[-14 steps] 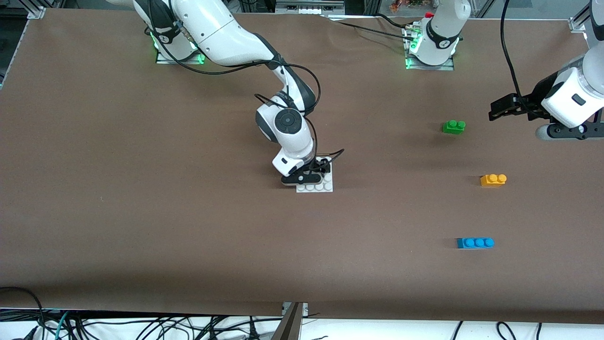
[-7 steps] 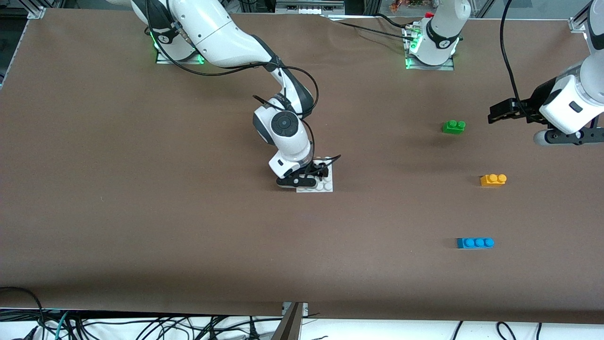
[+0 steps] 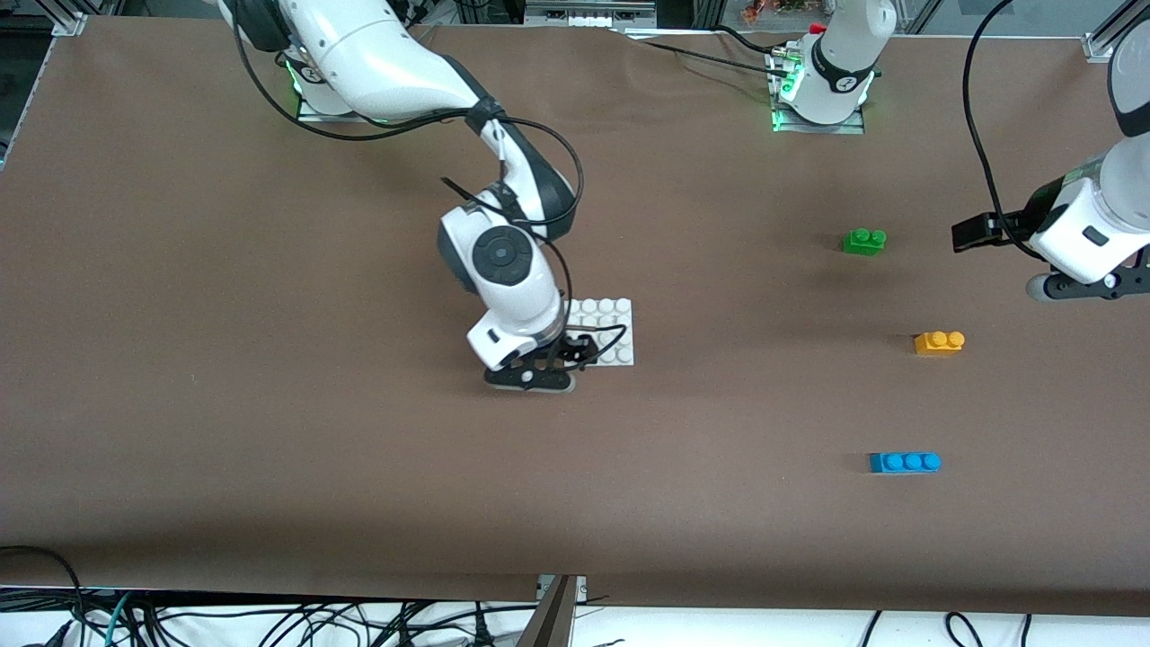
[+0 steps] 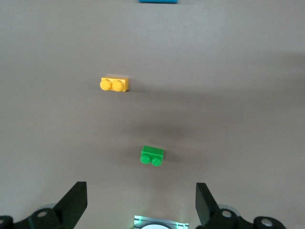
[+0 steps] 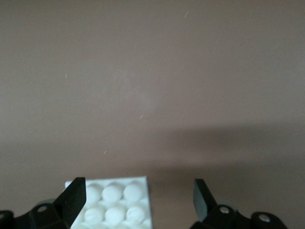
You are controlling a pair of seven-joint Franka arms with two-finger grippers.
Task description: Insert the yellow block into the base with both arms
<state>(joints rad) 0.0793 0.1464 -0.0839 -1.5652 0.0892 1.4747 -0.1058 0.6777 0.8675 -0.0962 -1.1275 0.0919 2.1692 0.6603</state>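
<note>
The yellow block (image 3: 939,342) lies on the table toward the left arm's end, apart from both grippers; it also shows in the left wrist view (image 4: 115,84). The white base (image 3: 611,331) lies mid-table. My right gripper (image 3: 532,380) is open and empty, low over the base's corner nearest the front camera at the right arm's end. In the right wrist view the base's corner (image 5: 114,200) sits between the right gripper's (image 5: 138,200) fingers, close to one of them. My left gripper (image 3: 1083,286) is open and empty, up in the air at the left arm's end; it also shows in the left wrist view (image 4: 139,202).
A green two-stud brick (image 3: 864,241) lies farther from the front camera than the yellow block, and shows in the left wrist view (image 4: 152,155). A blue three-stud brick (image 3: 905,462) lies nearer the front camera. The arm bases stand along the table's back edge.
My right gripper has moved off the middle of the base, toward the front camera and the right arm's end. My left gripper has shifted slightly toward its own end.
</note>
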